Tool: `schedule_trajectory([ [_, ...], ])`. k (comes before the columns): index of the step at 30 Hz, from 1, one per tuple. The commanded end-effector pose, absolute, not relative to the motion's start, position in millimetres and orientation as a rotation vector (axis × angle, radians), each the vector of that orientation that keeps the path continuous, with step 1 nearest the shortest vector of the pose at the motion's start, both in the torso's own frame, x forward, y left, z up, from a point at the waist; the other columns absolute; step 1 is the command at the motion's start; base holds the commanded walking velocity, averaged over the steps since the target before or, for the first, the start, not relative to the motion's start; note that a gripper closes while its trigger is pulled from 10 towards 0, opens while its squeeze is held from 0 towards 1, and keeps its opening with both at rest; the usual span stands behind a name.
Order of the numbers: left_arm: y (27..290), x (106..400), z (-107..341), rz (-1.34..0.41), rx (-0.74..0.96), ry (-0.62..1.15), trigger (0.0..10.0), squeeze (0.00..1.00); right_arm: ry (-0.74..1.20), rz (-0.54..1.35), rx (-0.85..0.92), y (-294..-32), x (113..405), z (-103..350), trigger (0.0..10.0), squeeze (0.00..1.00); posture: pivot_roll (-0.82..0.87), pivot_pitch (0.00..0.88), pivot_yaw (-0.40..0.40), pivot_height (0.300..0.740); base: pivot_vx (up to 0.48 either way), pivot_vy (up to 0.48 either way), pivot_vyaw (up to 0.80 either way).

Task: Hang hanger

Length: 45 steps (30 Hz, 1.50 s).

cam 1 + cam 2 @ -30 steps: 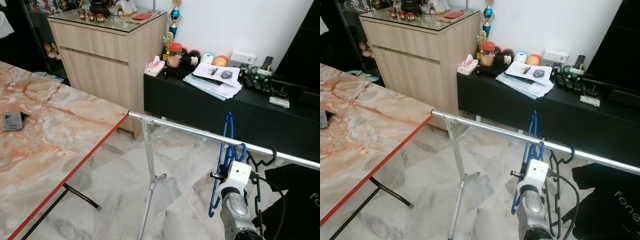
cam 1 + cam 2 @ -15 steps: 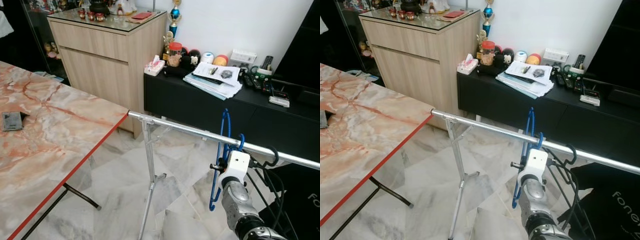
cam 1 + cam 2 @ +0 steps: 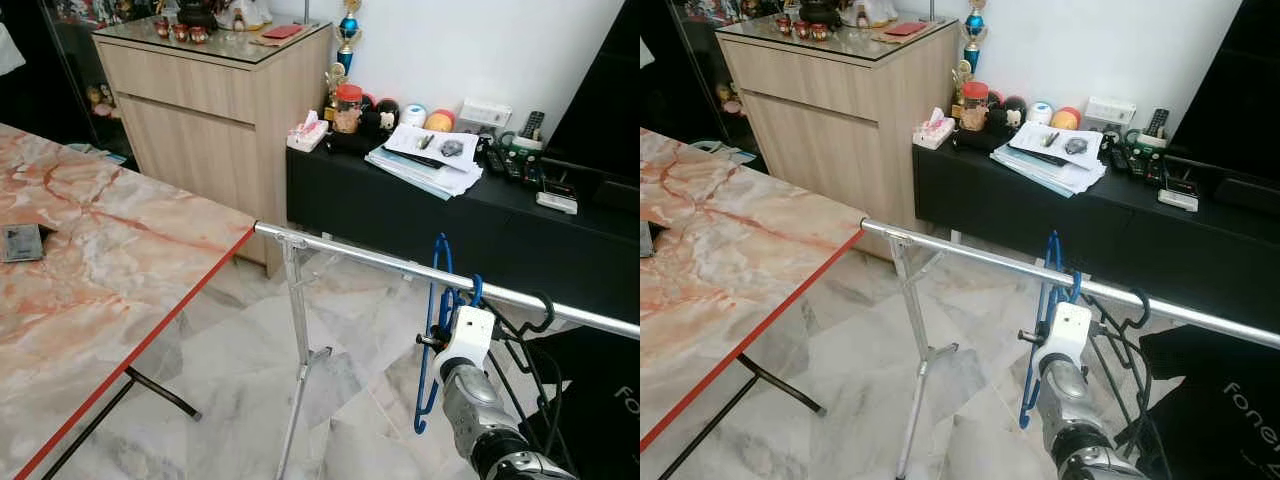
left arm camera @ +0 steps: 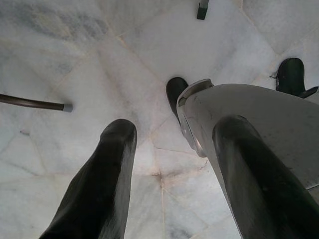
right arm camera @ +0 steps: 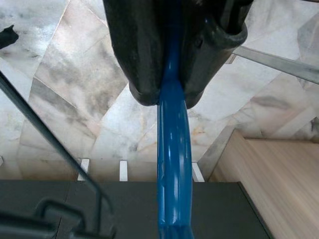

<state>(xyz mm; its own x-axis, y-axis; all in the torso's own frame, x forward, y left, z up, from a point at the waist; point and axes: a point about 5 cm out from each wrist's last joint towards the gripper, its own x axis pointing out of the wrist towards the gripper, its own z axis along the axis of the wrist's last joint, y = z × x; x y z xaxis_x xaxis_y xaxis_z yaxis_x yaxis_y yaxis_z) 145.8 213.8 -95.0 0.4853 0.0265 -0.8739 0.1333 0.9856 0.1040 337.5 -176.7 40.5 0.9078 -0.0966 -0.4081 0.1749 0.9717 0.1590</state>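
The right gripper (image 5: 167,94) is clamped on the blue hanger (image 3: 432,340), its two black fingers (image 5: 134,55) pressed against either side of the blue plastic. The hanger stands upright in front of the gripper, its hook (image 3: 442,250) rising above the silver rail (image 3: 360,258) and just beside it; whether the hook rests on the rail cannot be told. Black hangers (image 3: 525,330) hang on the rail close to the gripper's right, with a dark garment (image 3: 1215,400) below them. A marble table (image 3: 90,290) lies well to the gripper's left. The left gripper (image 4: 164,149) hangs over the marble floor (image 4: 99,55), fingers apart, holding nothing
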Motion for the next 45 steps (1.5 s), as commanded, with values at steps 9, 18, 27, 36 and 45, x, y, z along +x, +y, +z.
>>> schedule_trajectory([
  [9, 207, 139, -99, -0.097, 0.158, 1.1, 10.0, 0.0, 0.422, -0.149, 0.197, -180, 332, 35, 10.0, 0.65, 0.0, 0.073, -0.042, 0.74, 0.0, 0.0, 0.0],
  [18, 206, 138, -100, -0.104, 0.161, 1.102, 10.0, 0.0, 0.39, -0.146, 0.175, -181, 326, 30, 10.0, 0.64, -0.01, 0.076, -0.043, 0.74, 0.0, 0.0, 0.0],
  [27, 205, 135, -101, -0.105, 0.16, 1.107, 10.0, 0.0, 0.27, -0.148, 0.197, -181, 321, 33, 10.0, 0.62, -0.01, 0.077, -0.048, 0.74, 0.0, 0.0, 0.0],
  [36, 199, 132, -103, -0.113, 0.158, 1.112, 10.0, 0.0, 0.175, -0.13, 0.171, -182, 311, 33, 10.0, 0.63, -0.02, 0.075, -0.055, 0.74, 0.0, 0.0, 0.0],
  [45, 195, 130, -104, -0.117, 0.158, 1.113, 10.0, 0.0, 0.076, -0.124, 0.168, -182, 300, 35, 10.0, 0.63, -0.02, 0.075, -0.056, 0.74, 0.0, 0.0, 0.0],
])
